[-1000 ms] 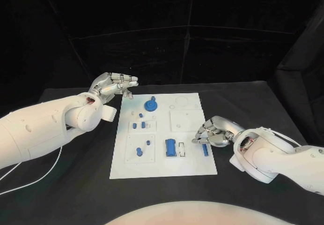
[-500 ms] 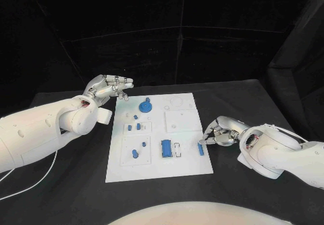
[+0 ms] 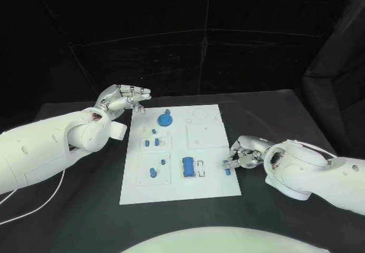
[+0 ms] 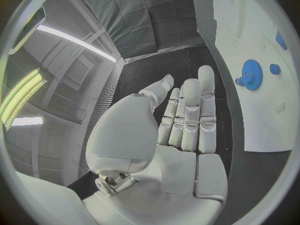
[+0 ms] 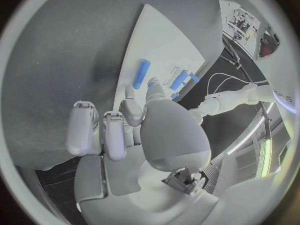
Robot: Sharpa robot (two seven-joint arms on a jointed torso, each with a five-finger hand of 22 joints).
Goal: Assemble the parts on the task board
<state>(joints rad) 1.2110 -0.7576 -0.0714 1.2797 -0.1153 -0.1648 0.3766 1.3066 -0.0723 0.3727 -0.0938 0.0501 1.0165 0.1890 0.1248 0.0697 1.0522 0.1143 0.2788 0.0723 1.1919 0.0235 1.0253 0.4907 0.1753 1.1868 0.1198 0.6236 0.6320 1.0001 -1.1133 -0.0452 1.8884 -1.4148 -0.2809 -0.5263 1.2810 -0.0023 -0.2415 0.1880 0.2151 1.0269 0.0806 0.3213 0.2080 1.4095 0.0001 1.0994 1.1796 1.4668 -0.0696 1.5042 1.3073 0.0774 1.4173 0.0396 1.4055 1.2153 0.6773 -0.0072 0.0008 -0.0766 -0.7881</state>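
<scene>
Resting on one board (image 3: 182, 179): one gear (image 3: 165, 120), about nine smaller blue parts. Left hand (image 3: 122, 97) raised, fingers apart, empty. Right hand (image 3: 242, 155) curled beside bar (image 3: 227, 166); grip unclear.

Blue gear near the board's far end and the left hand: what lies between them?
In the left wrist view, a small blue part, bare task board and a strip of black table separate the blue gear from the left hand.

Both arms wear smooth, rounded white shells. A thin white cable (image 3: 30, 203) trails beside the left arm (image 3: 46, 147). The left hand (image 3: 122, 97) and right hand (image 3: 243, 153) are silver, with pale segmented fingers (image 4: 190, 115) and broad grey palm plates.
</scene>
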